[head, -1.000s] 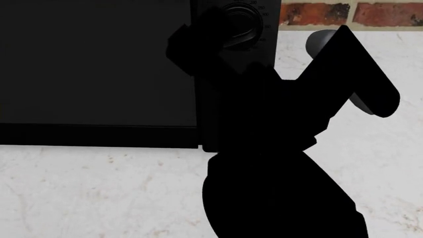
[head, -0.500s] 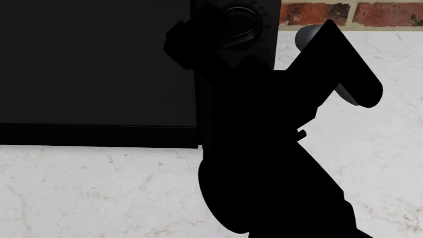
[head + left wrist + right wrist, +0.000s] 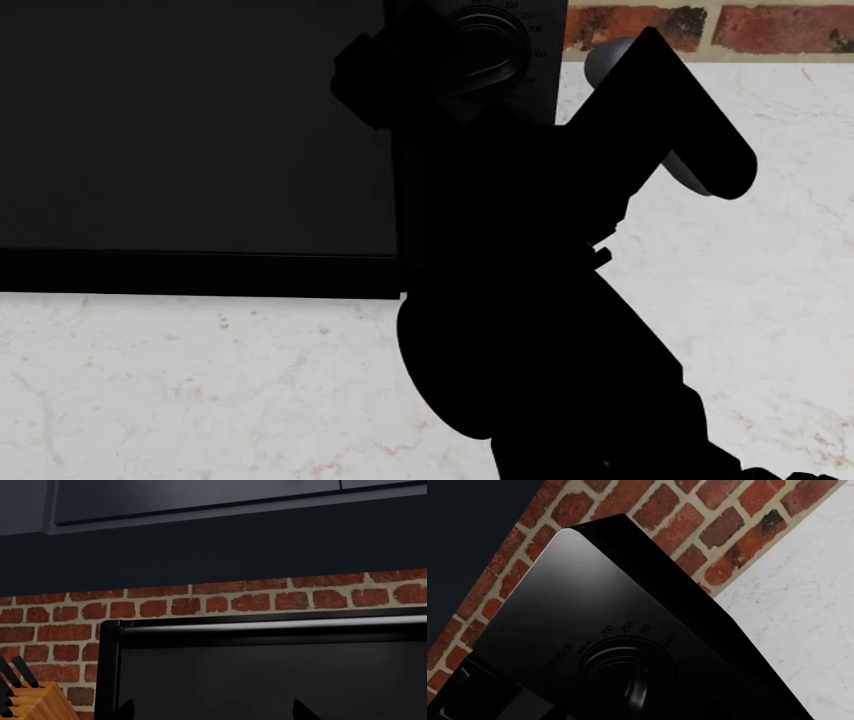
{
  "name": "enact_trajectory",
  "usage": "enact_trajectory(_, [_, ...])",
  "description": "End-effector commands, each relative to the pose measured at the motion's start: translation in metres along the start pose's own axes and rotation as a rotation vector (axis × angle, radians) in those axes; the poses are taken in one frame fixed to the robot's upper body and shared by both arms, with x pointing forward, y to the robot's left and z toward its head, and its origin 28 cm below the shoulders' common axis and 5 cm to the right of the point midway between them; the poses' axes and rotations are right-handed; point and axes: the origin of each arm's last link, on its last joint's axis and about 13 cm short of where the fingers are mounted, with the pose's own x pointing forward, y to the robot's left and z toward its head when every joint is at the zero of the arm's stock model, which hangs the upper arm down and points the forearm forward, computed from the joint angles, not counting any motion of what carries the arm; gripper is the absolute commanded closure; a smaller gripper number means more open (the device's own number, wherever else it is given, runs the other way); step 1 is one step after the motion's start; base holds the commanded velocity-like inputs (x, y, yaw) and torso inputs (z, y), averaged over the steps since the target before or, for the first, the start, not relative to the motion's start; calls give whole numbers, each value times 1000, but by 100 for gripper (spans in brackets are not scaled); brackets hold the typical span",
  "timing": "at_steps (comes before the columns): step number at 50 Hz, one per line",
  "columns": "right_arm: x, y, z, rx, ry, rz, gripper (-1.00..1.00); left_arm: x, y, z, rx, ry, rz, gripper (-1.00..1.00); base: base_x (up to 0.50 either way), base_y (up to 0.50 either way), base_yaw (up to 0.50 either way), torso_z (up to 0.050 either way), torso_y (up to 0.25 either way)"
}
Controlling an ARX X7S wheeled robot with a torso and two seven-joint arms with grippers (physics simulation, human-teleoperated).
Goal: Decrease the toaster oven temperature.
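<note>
The toaster oven [image 3: 200, 130] is a big black box with a wide dark door. Its narrow panel carries a round black knob [image 3: 483, 48]. My right arm is a black shape reaching up to that panel, and my right gripper [image 3: 447, 78] is at the knob. In the right wrist view the knob [image 3: 630, 680] sits close, dead ahead, under dark marks 200 to 350 on the oven [image 3: 580, 595]. The fingers merge with the black panel. My left gripper [image 3: 212, 712] is open and empty, facing the oven door [image 3: 267, 680].
The oven stands on a white marble counter [image 3: 200, 400] against a red brick wall [image 3: 774, 28]. A wooden knife block [image 3: 33, 702] stands beside the oven's far side. Dark cabinets [image 3: 200, 500] hang above.
My right forearm and elbow have swung left and up toward the panel. The gripper stays at the knob, and the knob looks the same.
</note>
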Motion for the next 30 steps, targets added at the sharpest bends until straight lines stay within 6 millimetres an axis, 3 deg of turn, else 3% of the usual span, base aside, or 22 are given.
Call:
enact_trajectory(1, [5, 1, 1, -2, -9, -5, -100, 0, 1, 0, 2, -1, 1, -100, 0, 0, 0, 0, 0])
enact_trajectory(11, [8, 1, 0, 1, -1, -10, -100, 0, 0, -2, 1, 3, -1, -100, 0, 0, 0, 0, 0])
enact_trajectory(12, [7, 2, -1, -3, -3, -13, 100, 0, 0, -3, 1, 5, 0, -100, 0, 0, 0, 0, 0])
enact_trajectory(30, [5, 2, -6, -107, 17, 24, 100, -4, 1, -6, -1, 20, -6, -100, 12, 2, 7, 0, 0])
